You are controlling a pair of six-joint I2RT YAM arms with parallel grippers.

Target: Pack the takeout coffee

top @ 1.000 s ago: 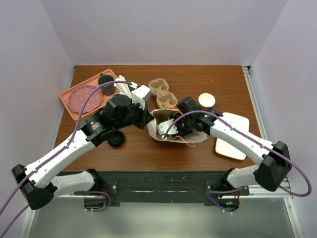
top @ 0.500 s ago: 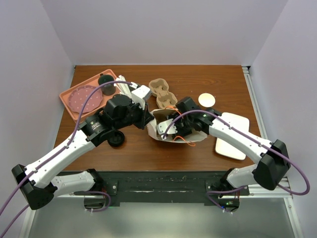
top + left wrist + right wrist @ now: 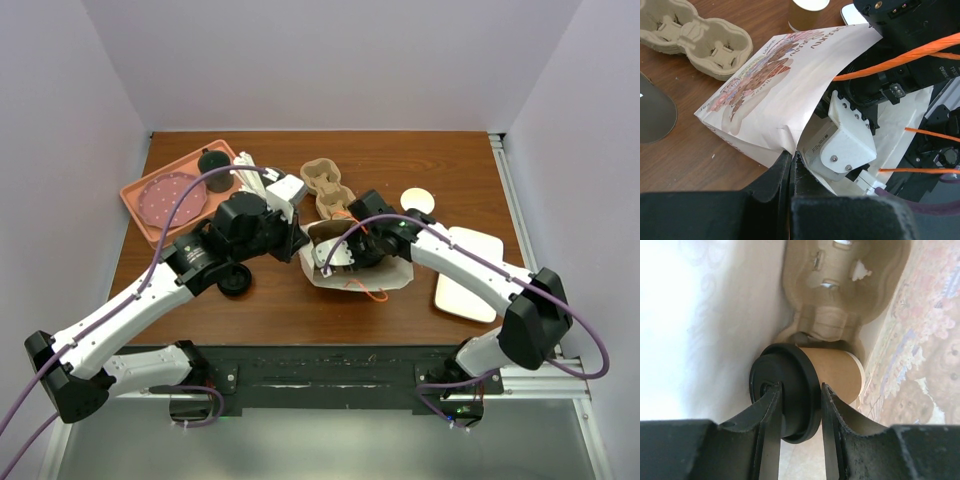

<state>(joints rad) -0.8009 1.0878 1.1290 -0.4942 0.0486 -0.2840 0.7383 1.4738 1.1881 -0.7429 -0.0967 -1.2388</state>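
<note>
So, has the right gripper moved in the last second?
Yes. The right gripper has gone left, deeper into the paper bag and away from the white disc on the table, which has not shifted.

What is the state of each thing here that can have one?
Paper bag: standing upright, mouth held open.
Takeout coffee cup: lidded, inside the bag.
Cup carrier: empty, outside the bag.
Left gripper: shut on the bag's edge.
Right gripper: inside the bag, fingers astride the cup's lid, grip unclear.
</note>
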